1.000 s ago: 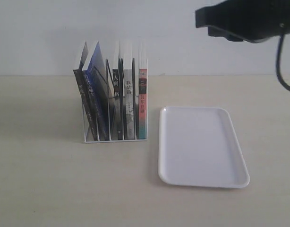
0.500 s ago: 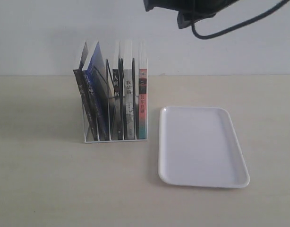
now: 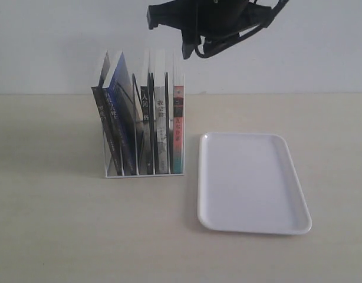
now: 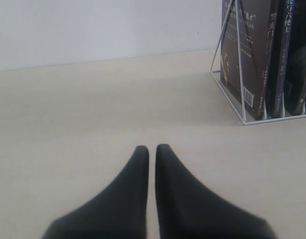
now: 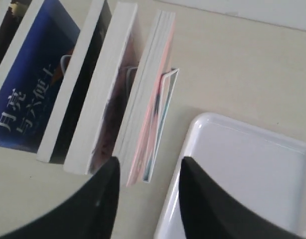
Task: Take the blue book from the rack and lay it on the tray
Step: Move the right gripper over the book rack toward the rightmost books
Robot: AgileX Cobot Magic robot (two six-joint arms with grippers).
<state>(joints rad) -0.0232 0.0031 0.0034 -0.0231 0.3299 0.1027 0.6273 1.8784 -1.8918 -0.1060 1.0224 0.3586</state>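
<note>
The white wire rack (image 3: 110, 174) stands left of centre on the table with several upright books in it. The blue book (image 3: 121, 97) leans second from the left; from above its blue cover (image 5: 31, 94) with white characters shows. The white tray (image 3: 252, 183) lies flat and bare just right of the rack. My right gripper (image 5: 150, 164) hangs open high above the rack's right end and the tray's edge (image 5: 193, 129), holding nothing. My left gripper (image 4: 152, 148) is shut and empty, low over the table, apart from the rack's (image 4: 228, 94) outer side.
Beside the blue book stand a black-covered book (image 4: 252, 45), white-edged books (image 5: 105, 84) and a pink-and-teal-spined book (image 3: 178, 127) at the right end. The right arm (image 3: 216, 17) spans the top of the exterior view. A pale wall runs behind the table.
The right arm has swung left across the top of the exterior view, from above the tray's far side to above the rack. Books, rack and tray have not moved.
</note>
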